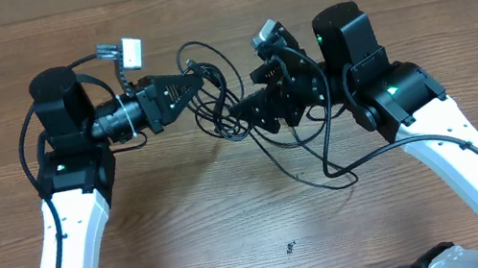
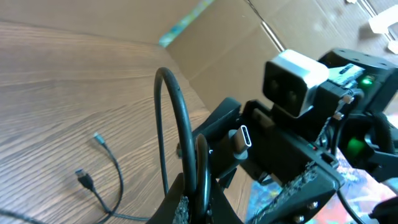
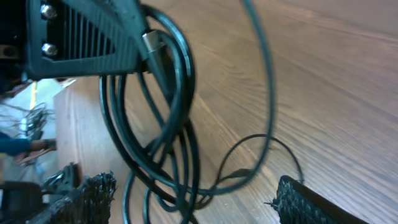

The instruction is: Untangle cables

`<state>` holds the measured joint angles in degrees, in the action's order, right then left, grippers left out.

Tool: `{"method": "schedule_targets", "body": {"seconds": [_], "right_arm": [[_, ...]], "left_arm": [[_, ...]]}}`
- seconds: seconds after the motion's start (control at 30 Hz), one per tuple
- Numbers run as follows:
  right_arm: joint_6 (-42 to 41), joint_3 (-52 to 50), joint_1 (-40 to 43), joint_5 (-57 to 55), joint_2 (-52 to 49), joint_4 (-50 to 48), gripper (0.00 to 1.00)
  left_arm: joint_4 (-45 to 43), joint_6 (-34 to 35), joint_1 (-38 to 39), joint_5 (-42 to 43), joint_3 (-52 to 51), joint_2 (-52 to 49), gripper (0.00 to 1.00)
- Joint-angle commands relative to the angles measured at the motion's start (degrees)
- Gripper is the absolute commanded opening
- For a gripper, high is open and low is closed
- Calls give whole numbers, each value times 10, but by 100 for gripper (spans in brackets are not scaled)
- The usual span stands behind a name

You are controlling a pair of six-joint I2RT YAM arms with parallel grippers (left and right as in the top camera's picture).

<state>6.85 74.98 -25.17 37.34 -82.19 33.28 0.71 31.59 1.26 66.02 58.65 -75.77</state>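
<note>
Thin black cables (image 1: 219, 116) bunch in loops mid-counter between both claws, one strand trailing near-right over the brown wooden counter (image 1: 238, 241). Open wood runs to the near edge. The left claw (image 1: 197, 77) reaches rightward, clamped on the loops. The right claw (image 1: 249, 118) points left, jaws spread wide.

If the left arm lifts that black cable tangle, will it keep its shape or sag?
Probably sags: the cables hang in loose loops from the shut left pincer. Likely light, being so thin. Crossed loops may snag and drag together.
</note>
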Motion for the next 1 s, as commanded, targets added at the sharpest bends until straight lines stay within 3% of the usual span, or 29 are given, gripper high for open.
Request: {"method": "schedule_targets", "body": {"seconds": [0.0,0.23,0.5,0.6,0.77,0.87,0.97], "right_arm": [[12,0,1,24,2,4,80],[12,0,1,25,2,6,63],[12,0,1,33,1,6,56],[12,0,1,33,1,6,48],[12,0,1,33,1,6,29],[12,0,1,33,1,7,8],[12,0,1,33,1,11,4]], "left_arm": [[-35,33,10,10,17,10,4],[-74,76,10,11,17,10,4],[-75,87,39,-9,17,10,4],[-75,87,49,-10,17,10,4],[-75,87,50,-5,17,10,4],[-82,87,50,-6,17,10,4],[-96,87,49,-6,17,10,4]]}}
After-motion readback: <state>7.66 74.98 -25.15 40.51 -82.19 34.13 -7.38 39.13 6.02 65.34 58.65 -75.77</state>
